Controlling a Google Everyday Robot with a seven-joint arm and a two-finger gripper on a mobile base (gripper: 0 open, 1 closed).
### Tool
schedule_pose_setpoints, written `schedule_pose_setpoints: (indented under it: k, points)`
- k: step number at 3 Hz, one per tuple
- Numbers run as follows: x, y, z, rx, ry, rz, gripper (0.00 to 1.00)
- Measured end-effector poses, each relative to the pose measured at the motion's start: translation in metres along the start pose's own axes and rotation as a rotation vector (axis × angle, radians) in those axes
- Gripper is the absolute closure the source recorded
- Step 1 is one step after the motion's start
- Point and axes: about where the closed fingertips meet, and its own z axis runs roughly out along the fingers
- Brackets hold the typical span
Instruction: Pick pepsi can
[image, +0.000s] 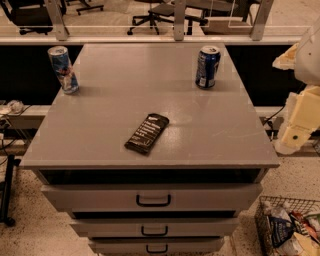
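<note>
I see the pepsi can (207, 66) standing upright near the far right corner of the grey tabletop (100, 145), its silver top showing. My hand (294, 134) hangs off the tabletop's right edge, well apart from the can, nearer the camera than it and lower in my view. The hand is wide apart. The cream arm (311, 55) runs down the right border of the view, pointing downward beside the cabinet. A slimmer light-blue can (63, 69) leans at the far left corner, and a dark flat packet (147, 132) lies near the front edge.
</note>
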Motion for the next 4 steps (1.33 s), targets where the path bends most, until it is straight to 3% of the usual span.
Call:
schedule_pose_setpoints:
  k: [1, 2, 3, 4]
  points:
    - [0.0, -0.001, 0.0, 0.005, -0.002, 0.001, 0.0]
    - [-0.003, -0.026, 0.013, 0.057, -0.04, 0.026, 0.0]
    - [0.001, -0.089, 0.049, 0.15, -0.101, 0.07, 0.0]
    - [0.006, -0.144, 0.084, 0.204, -0.159, 0.109, 0.0]
